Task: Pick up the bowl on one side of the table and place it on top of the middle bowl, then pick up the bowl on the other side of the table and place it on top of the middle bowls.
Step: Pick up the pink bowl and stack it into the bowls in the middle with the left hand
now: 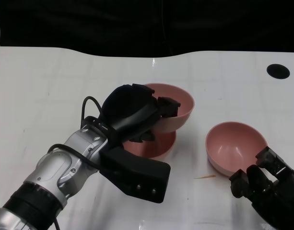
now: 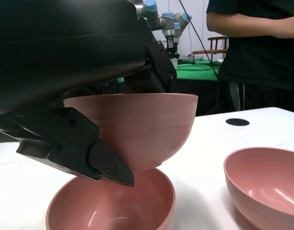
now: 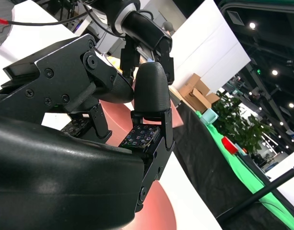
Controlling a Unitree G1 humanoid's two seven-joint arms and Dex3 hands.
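Between the fingers [image 2: 158, 62] of my left hand [image 1: 132, 112] I am gripping a pink bowl [image 1: 178, 112] by its rim, holding it tilted just above the middle bowl [image 2: 113, 211] with its base still above that bowl's mouth. Just ahead of my right hand [image 1: 266, 179], whose fingers are closed around nothing, the third pink bowl [image 1: 235, 146] is sitting on the white table [image 1: 51, 81], close to my fingertips.

Three plain pink bowls: held [image 1: 178, 108], middle [image 1: 154, 146], side [image 1: 235, 146]; black left robot hand [image 1: 137, 112]; white table [image 1: 41, 81].
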